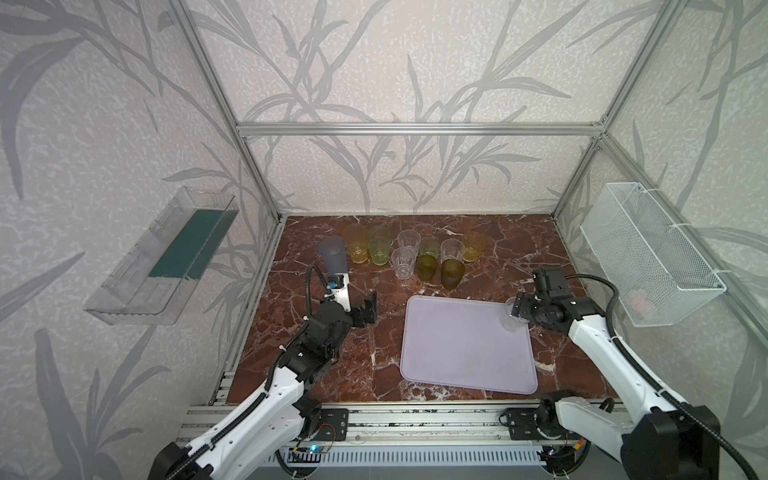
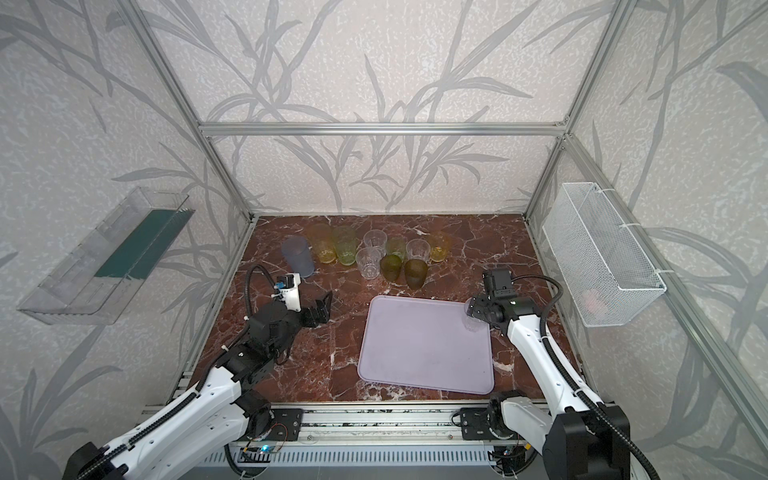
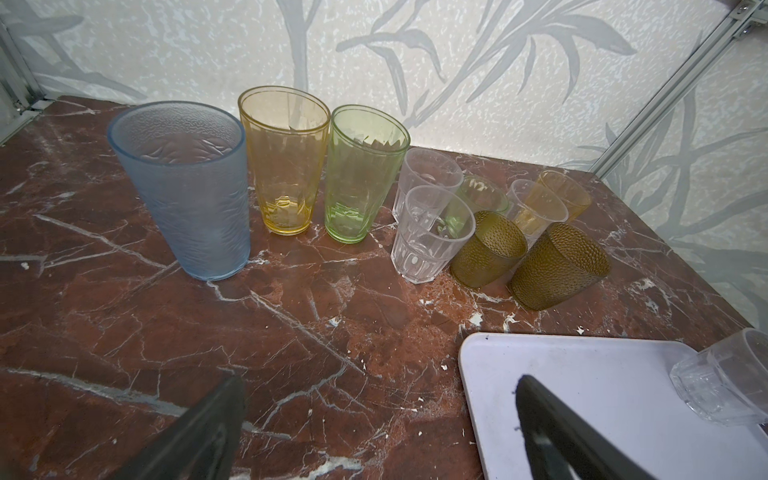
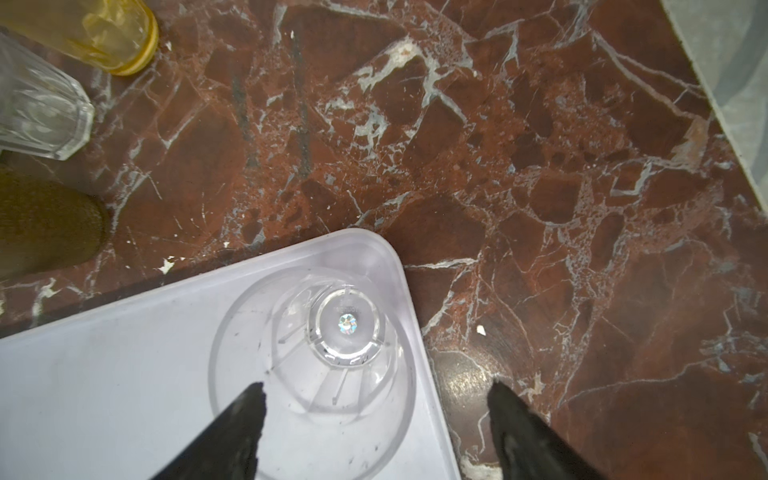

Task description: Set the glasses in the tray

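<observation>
right gripper [image 4: 376,388]: jaws spread, released, straddling clear glass [image 4: 347,324] | clear glass: upright in tray [image 1: 461,353], far right corner | left gripper [image 3: 380,382]: jaws spread, nothing held, above table [image 1: 332,374] | ten other glasses [image 1: 427,266]: grouped on table beyond tray

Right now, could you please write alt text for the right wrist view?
A clear faceted tumbler stands in a corner of the lilac tray, seen from above, framed by the open right claw. On the marble table beyond are an amber tumbler, a second clear tumbler and an olive tumbler.
</observation>
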Tool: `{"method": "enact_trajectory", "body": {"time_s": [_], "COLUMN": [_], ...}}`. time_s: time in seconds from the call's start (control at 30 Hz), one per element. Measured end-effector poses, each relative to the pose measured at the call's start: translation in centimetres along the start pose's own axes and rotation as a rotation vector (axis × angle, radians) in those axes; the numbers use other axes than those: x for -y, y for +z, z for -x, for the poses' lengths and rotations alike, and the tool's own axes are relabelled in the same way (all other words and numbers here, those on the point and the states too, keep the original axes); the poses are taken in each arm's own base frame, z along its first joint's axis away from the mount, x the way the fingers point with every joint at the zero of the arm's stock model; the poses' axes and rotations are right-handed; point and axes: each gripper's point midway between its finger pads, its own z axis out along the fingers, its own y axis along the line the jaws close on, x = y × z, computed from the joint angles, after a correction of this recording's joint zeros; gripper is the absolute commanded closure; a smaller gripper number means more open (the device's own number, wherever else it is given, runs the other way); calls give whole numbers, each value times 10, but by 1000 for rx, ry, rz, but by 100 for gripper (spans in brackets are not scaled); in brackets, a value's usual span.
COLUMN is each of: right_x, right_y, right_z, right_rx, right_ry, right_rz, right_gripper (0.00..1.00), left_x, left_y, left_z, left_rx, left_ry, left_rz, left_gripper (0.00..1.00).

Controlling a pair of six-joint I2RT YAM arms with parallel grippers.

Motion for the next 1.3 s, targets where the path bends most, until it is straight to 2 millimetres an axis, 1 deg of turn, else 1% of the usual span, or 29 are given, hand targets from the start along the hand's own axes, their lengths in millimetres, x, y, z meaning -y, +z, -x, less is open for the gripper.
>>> {"method": "enact_trajectory", "body": {"time_s": [0.07,0.1,0.2,0.27,0.33,0.43,0.53,0.57,0.6,0.67,0.7,0.77,0.83,0.93,1.07,1.1,1.13,1.23,1.3], "right_x": [-3,-4,-9,-12,-16,-21,-29,-31,-33,-37,-39,-41,-42,-41,-39,-39,-40,-41,-40], "right_y": [-6,-10,-22,-32,-40,-50,-57,-59,-59,-59,-59,-59,-59,-59,-59,-59,-58,-55,-53], "right_z": [2,3,6,5,2,-6,-12,-14,-17,-22,-24,-28,-30,-33,-36,-36,-37,-41,-44], "right_rx": [16,29,66,95,121,137,138,134,128,110,101,86,82,85,79,76,70,43,21], "right_ry": [-8,-13,-33,-48,-57,-70,-79,-82,-85,-90,-92,-95,-96,-93,-81,-78,-77,-75,-72], "right_rz": [25,41,93,136,184,255,325,347,364,391,402,417,429,435,434,435,436,437,434], "right_gripper": [3,0,1,1,1,1,1,1,1,1,1,1,1,1,1,1,1,1,1], "left_x": [-1,-1,5,11,18,27,33,35,37,43,46,53,60,67,76,78,79,80,78], "left_y": [0,1,3,8,14,24,29,30,31,32,33,34,37,41,50,51,53,56,57], "left_z": [-1,-1,-1,-8,-20,-48,-75,-81,-88,-97,-101,-107,-113,-120,-122,-123,-123,-130,-137], "left_rx": [-31,-50,-117,-186,-267,-410,-534,-564,-593,-635,-654,-684,-712,-746,-769,-773,-776,-794,-812], "left_ry": [-11,-21,-48,-63,-75,-93,-112,-117,-125,-135,-140,-141,-135,-119,-94,-91,-89,-82,-76], "left_rz": [19,27,25,10,-10,-35,-55,-63,-73,-94,-106,-128,-145,-155,-156,-156,-155,-148,-137], "left_gripper": [1,4,7,8,10,15,20,26,31,38,40,41,44,46,48,51,54,55,58]}}
